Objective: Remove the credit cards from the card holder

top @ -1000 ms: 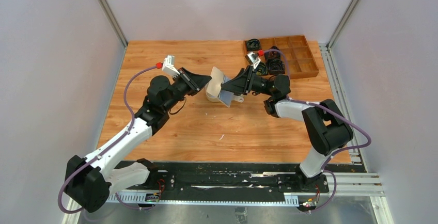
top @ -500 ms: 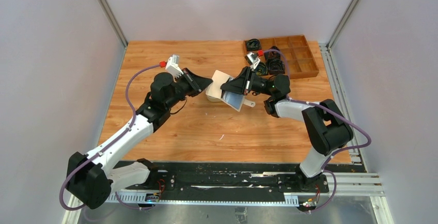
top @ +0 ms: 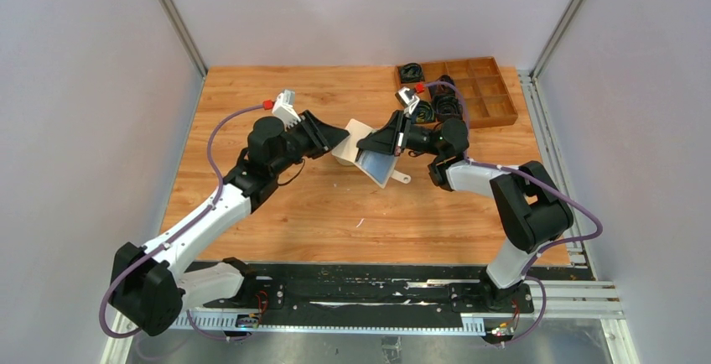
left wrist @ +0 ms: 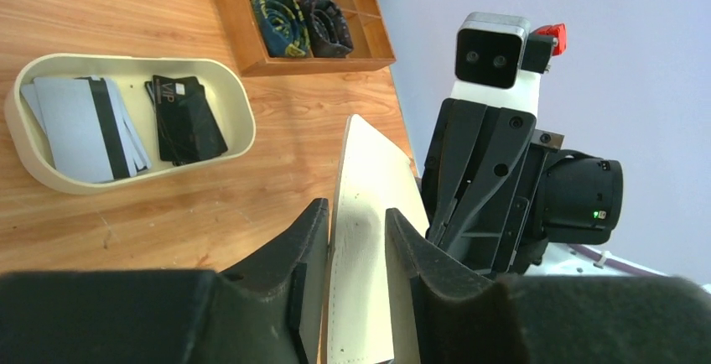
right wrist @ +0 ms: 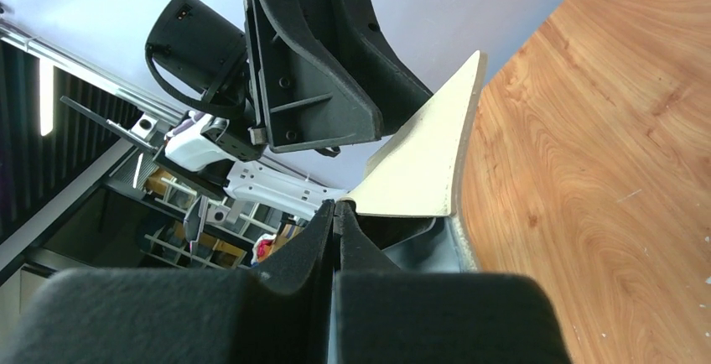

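Observation:
The cream card holder [top: 355,138] hangs spread open above the table between both grippers, its blue-grey inside [top: 378,167] facing up and toward the near edge. In the left wrist view its cream flap [left wrist: 367,171] stands between my left gripper's [left wrist: 356,210] parted fingers, with a gap on one side. My right gripper [right wrist: 335,206] is shut on the thin edge of the holder's other leaf [right wrist: 428,163]. Credit cards lie in an oval beige tray [left wrist: 243,121]: light striped ones [left wrist: 80,121] and black ones [left wrist: 186,121].
A brown wooden compartment box [top: 490,96] sits at the back right with dark rolled-up cloths [top: 440,106] in its left cells. It also shows in the left wrist view as the box [left wrist: 251,45] just beyond the tray. Grey walls enclose the table.
My right gripper has shut on one leaf of the card holder. My left gripper's jaws, shut on the cream flap before, have parted. The holder has swung open wider.

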